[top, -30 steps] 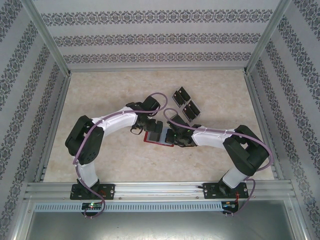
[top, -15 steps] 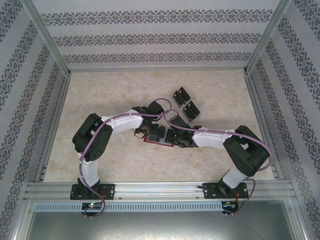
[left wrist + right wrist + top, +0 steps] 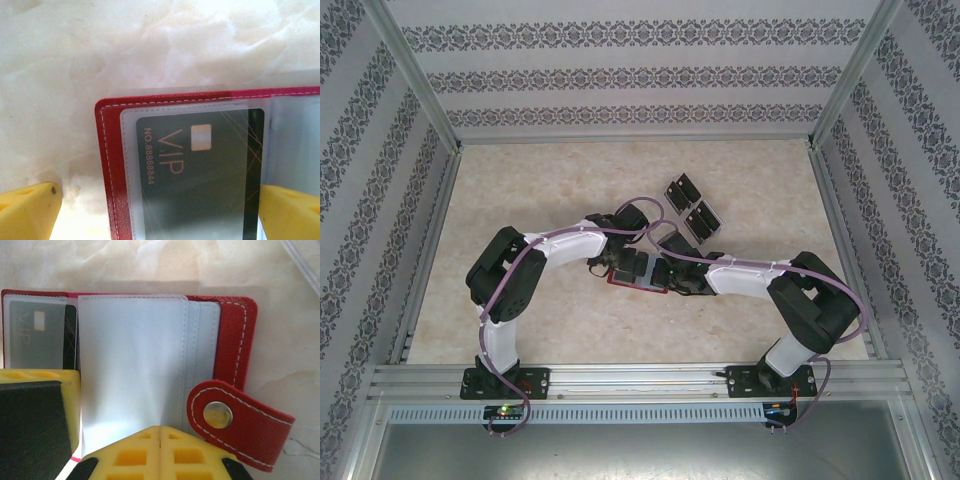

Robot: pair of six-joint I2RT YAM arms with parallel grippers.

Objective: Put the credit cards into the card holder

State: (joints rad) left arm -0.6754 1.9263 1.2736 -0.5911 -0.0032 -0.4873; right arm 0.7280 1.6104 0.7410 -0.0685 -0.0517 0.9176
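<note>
- The left gripper (image 3: 160,215) has its yellow fingertips (image 3: 30,210) spread wide and holds nothing; one tip sits on the table just off the wallet's left edge and the other at the card's far side, so they straddle the card without touching its face
- The right gripper (image 3: 160,450) has its yellow fingers nearly closed, with a clear plastic sleeve page pinched between them, probably to pin the wallet open and stop it sliding
- A thin black rectangular credit card (image 3: 200,175) lies in the leftmost clear sleeve, nearly fully in; it reads "VIP" and "NO.88888844", with a pale gold chip square and fine gold lines
- The small red leather-like folding card holder (image 3: 107,165), white-stitched, lies open and flat between the two grippers
- Its red closing tab (image 3: 245,425) with a round metal snap hangs unfastened off the right side
- More black cards (image 3: 690,205) wait well apart, toward the back right of the beige marble-pattern table (image 3: 520,200), so the job looks partly done
</note>
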